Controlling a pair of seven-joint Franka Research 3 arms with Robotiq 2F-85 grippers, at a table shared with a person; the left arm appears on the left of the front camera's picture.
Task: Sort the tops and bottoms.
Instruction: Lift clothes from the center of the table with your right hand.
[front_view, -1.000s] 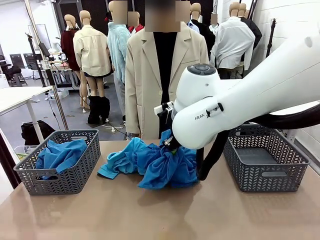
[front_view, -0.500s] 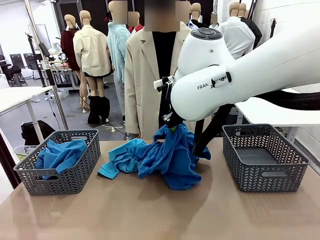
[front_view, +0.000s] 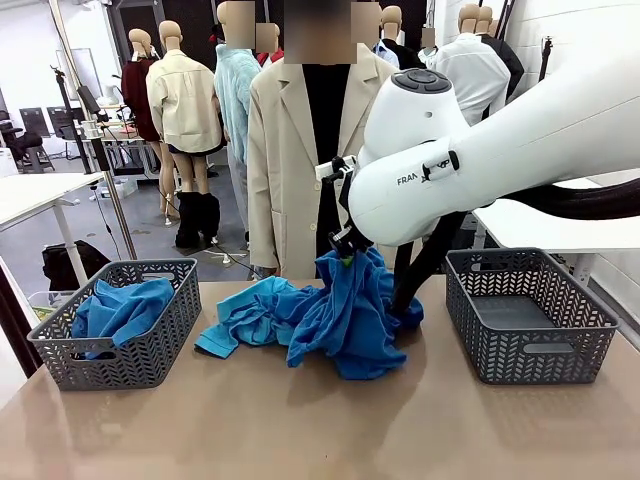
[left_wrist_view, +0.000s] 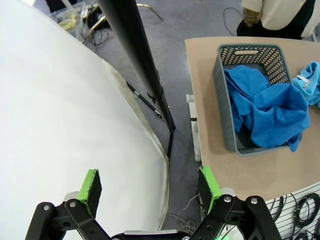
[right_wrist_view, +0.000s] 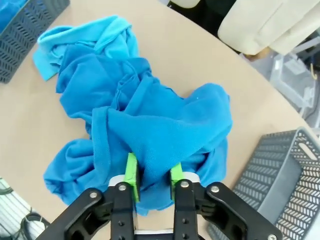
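Note:
A heap of blue tops lies mid-table: a royal blue top (front_view: 350, 310) (right_wrist_view: 165, 125) and, to its left, a lighter sky blue top (front_view: 240, 320) (right_wrist_view: 100, 35). My right gripper (front_view: 345, 258) (right_wrist_view: 152, 172) hangs over the heap and pinches a fold of the royal blue top between its green pads. That fold is lifted into a peak while the rest drapes on the table. My left gripper (left_wrist_view: 150, 182) stands open off the table's left side, above the floor, with nothing between its fingers. I cannot make out any bottoms.
A grey basket (front_view: 60, 345) (left_wrist_view: 222, 110) at the left holds blue cloth (front_view: 120, 305) (left_wrist_view: 265, 110). A second grey basket (front_view: 600, 310) (right_wrist_view: 280, 170) stands at the right. A person in a beige coat (front_view: 290, 150) stands at the far edge. The near tabletop is bare.
My right gripper has risen from the heap and drifted slightly right, pulling the royal blue top up into a peak. The left gripper has stayed open.

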